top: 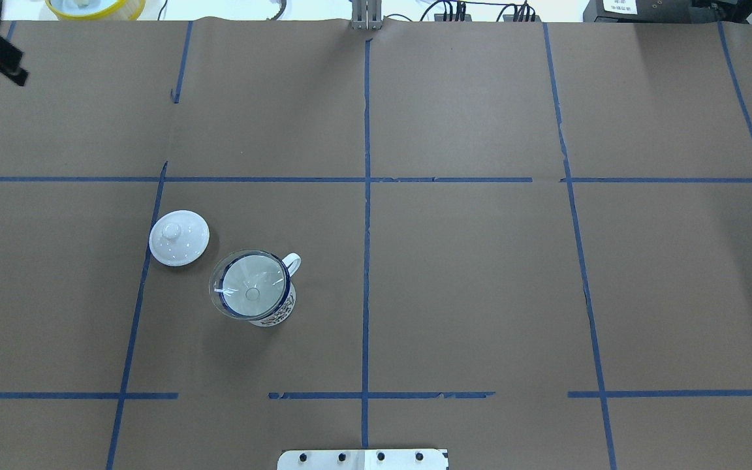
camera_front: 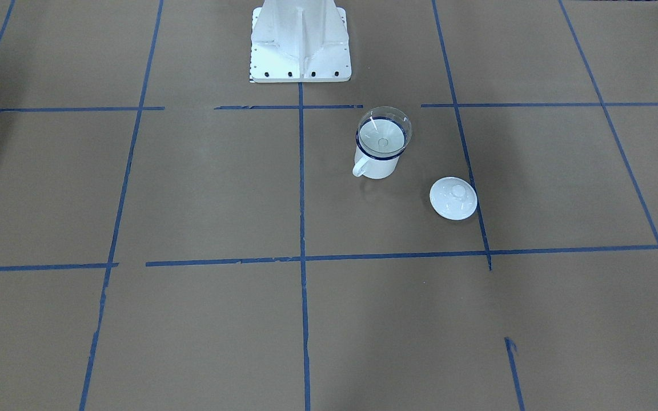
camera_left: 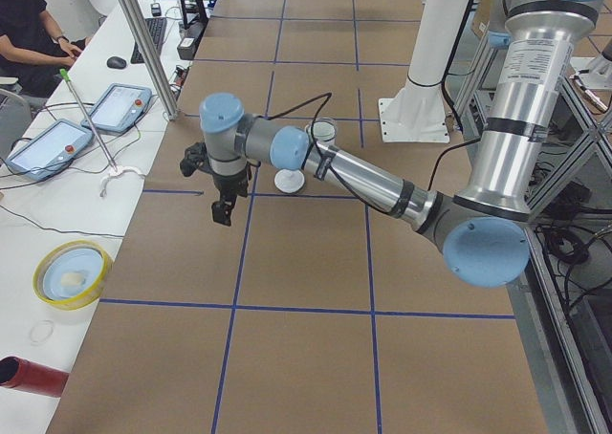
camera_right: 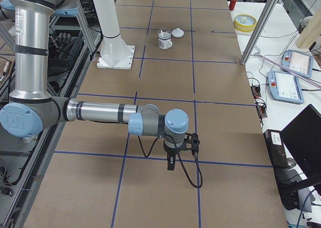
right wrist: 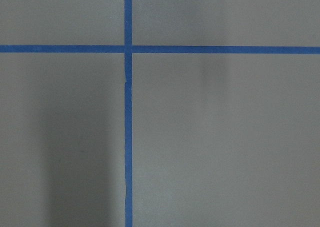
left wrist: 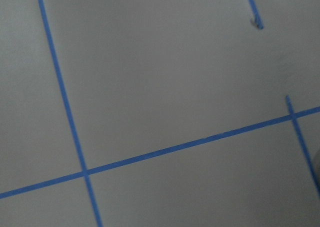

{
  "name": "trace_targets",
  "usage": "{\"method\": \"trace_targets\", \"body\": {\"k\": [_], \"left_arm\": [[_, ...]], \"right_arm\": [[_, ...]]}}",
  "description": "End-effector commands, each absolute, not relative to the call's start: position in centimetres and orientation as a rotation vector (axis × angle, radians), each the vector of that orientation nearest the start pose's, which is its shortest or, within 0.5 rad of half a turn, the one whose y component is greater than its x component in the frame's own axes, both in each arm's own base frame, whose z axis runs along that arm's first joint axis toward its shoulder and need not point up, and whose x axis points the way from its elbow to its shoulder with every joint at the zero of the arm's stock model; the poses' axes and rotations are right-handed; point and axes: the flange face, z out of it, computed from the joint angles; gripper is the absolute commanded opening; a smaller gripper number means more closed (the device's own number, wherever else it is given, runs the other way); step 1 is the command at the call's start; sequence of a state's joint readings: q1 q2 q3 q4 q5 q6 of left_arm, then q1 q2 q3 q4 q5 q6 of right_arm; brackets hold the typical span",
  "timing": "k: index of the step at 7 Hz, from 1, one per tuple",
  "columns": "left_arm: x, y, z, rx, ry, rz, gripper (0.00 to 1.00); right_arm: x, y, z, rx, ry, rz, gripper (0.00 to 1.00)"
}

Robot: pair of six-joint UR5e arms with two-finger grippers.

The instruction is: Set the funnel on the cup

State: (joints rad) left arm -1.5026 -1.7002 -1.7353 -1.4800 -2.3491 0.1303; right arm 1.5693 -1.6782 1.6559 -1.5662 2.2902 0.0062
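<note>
The white mug (camera_front: 374, 165) with a dark blue rim stands upright on the brown table, left of centre in the overhead view (top: 278, 313). The clear funnel (camera_front: 383, 134) sits in the mug's mouth, its cone resting on the rim (top: 249, 290). Nothing holds either one. My left gripper (top: 14, 70) hangs far off at the table's far left corner, also in the exterior left view (camera_left: 222, 214). It is open. My right gripper (camera_right: 170, 163) hovers over the table's right end, far from the mug. It is open too. Both wrist views show only bare table and tape.
A round white knobbed lid (camera_front: 453, 198) lies flat beside the mug, on its far left in the overhead view (top: 179, 237). The white robot base (camera_front: 300, 45) stands at the near edge. A yellow bowl (top: 95, 6) sits on the bench beyond the table.
</note>
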Motion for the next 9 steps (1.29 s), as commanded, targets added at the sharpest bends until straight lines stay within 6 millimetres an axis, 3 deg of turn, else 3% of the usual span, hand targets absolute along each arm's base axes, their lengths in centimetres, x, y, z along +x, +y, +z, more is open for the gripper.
{"method": "trace_targets", "body": {"k": [1,2,4,9], "left_arm": [[-5.0,-52.6,58.2,0.175,0.777,0.259,1.00],[-7.3,-52.3,60.6,0.148,0.779,0.202,1.00],[-9.4,-51.8,63.2,0.111,0.783,0.138,1.00],[-9.4,-51.6,63.8,0.095,0.782,0.129,1.00]], "right_arm": [[6.7,-44.5,67.1,-0.020,-0.719,0.011,1.00],[6.7,-44.5,67.1,-0.020,-0.719,0.011,1.00],[6.7,-44.5,67.0,-0.019,-0.719,0.010,1.00],[6.7,-44.5,67.0,-0.019,-0.719,0.010,1.00]]}}
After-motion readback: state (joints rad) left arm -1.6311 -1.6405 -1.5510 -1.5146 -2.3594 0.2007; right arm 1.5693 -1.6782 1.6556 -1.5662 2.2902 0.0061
